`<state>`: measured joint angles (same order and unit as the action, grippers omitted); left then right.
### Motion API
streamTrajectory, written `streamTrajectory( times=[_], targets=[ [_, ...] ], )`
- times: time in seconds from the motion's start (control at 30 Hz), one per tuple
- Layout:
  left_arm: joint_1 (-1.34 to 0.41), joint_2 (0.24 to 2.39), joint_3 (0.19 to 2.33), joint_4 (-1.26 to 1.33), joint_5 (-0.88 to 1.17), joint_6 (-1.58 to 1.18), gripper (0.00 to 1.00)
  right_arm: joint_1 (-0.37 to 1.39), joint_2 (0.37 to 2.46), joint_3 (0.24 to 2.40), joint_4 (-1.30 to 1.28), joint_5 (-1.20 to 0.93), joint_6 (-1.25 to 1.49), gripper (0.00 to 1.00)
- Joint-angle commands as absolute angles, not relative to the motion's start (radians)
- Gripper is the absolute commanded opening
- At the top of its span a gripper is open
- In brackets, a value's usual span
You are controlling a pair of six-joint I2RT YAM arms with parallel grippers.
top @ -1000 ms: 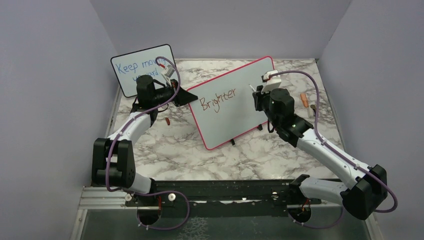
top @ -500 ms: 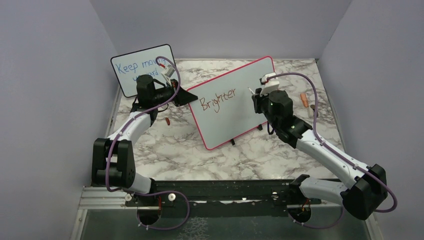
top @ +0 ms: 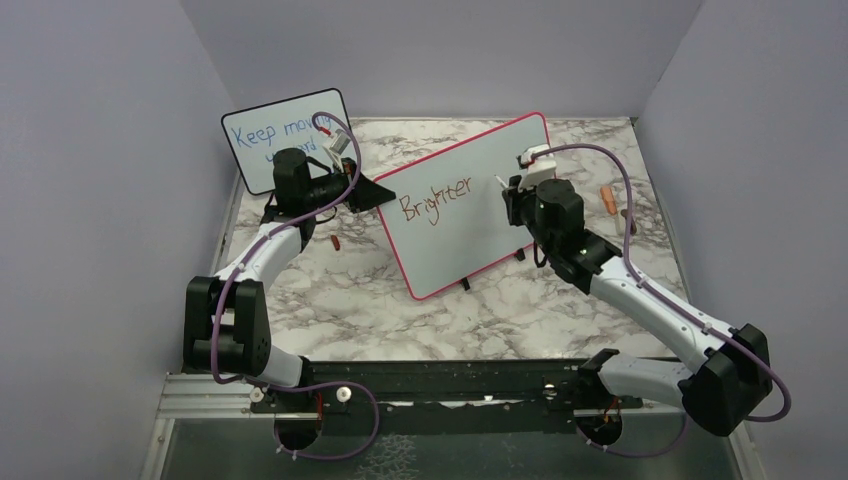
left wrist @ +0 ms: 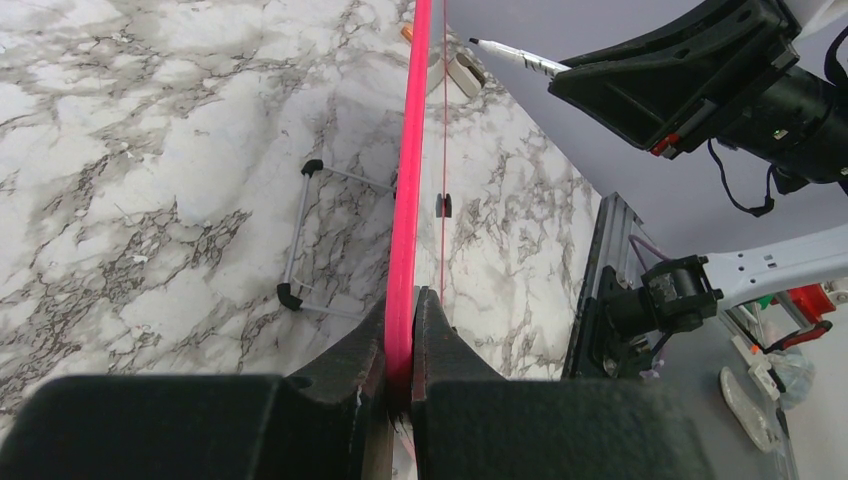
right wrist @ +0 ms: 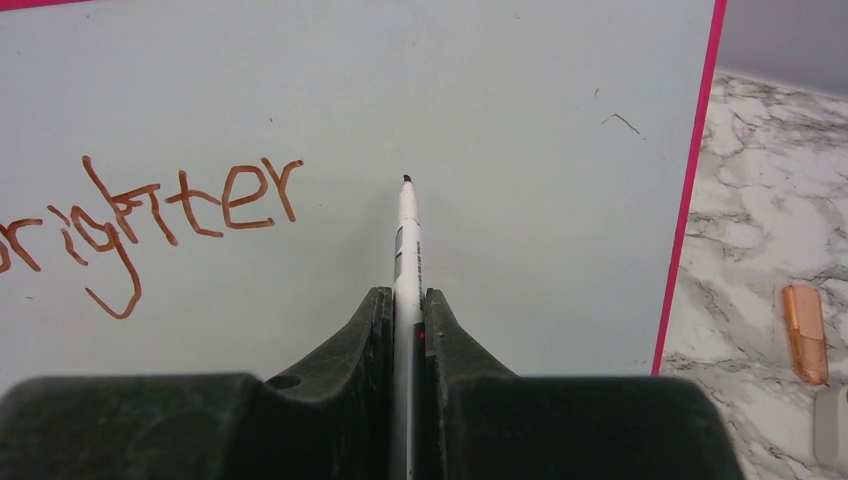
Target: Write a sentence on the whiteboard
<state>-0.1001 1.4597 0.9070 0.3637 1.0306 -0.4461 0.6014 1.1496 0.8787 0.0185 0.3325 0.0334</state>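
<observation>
The whiteboard, red-pink framed, stands tilted on small black feet in the middle of the table. One reddish-brown word of the sentence, "Brighter", is on its upper left. My left gripper is shut on the board's left edge; the left wrist view shows the pink frame pinched between the jaws of that gripper. My right gripper is shut on a white marker. The marker's dark tip points at the bare board right of the word. A small gap shows between tip and board.
A smaller black-framed board with blue writing stands behind my left arm. An orange cap lies on the marble table right of the whiteboard, a grey item beside it. A small red piece lies near my left arm. Grey walls enclose the table.
My right gripper with the marker has hardly moved. The left gripper and the board have not moved.
</observation>
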Motion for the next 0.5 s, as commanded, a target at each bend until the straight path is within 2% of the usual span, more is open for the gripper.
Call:
streamTrajectory(
  times=[0.0,0.47],
  targets=[
    [-0.117,1.500,0.890,0.261,0.971,-0.351,0.00,0.590,1.168,0.893,0.050,0.290,0.025,0.01],
    [-0.117,1.503,0.892,0.256,0.971,-0.347,0.00,0.590,1.210,0.909,0.081,0.263,0.011,0.01]
  ],
)
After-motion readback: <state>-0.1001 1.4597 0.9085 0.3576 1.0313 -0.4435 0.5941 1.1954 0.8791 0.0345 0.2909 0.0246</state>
